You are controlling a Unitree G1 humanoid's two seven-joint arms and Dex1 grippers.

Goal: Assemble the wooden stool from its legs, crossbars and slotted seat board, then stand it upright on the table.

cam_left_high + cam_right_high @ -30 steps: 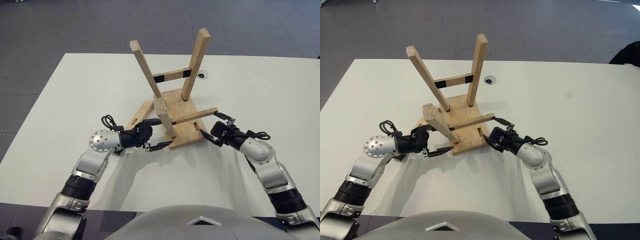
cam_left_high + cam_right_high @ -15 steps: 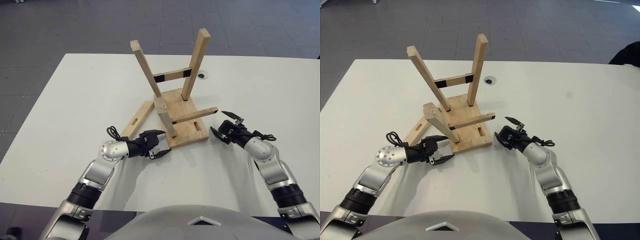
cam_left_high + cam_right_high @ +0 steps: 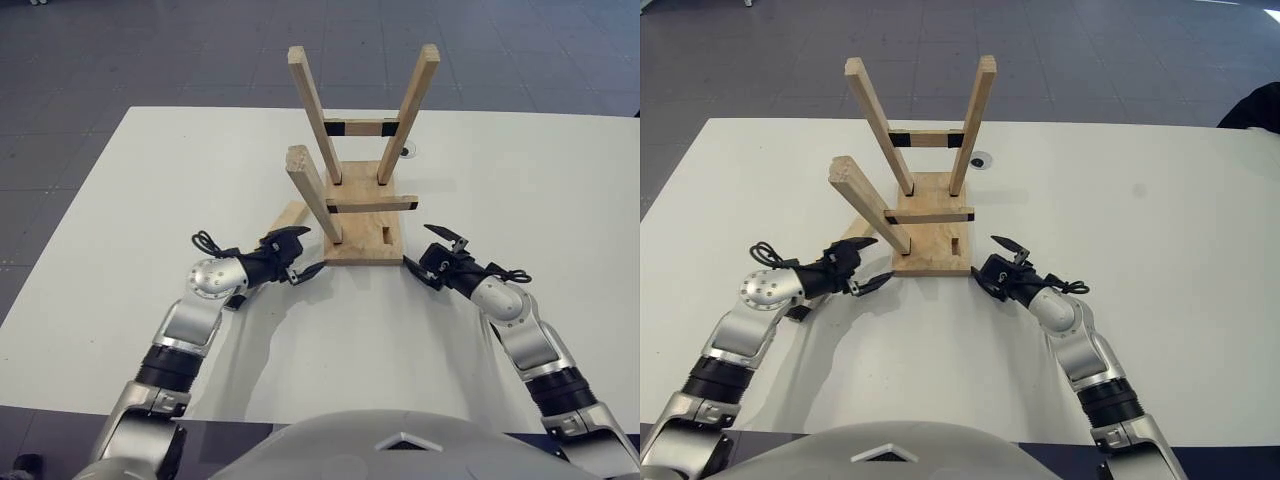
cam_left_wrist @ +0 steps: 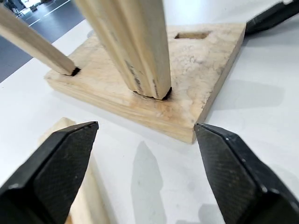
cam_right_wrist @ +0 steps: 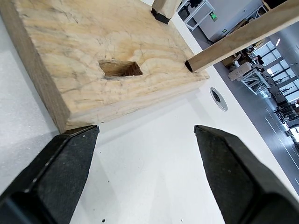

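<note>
Loose leg [image 3: 286, 216] beside seat board [image 3: 365, 225] was judged best taken by the open, empty left tool [image 3: 311, 250], the board braced by the open right tool [image 3: 419, 246].

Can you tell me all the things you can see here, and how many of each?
table: one, white, under everything.
seat board: one, light wood, lying flat on the middle of the table.
standing legs: three, light wood, stuck in the seat board and pointing up.
crossbars: two, light wood with black ends, one joining the two back legs, one on the front leg only.
empty slot: one, in the seat board's corner near the right gripper.
loose leg: one, light wood, lying on the table on the left of the seat board.
table hole: one, dark and round, behind the stool.
left gripper: one, black, open, at the board's near left corner.
right gripper: one, black, open, at the near right corner.
</note>
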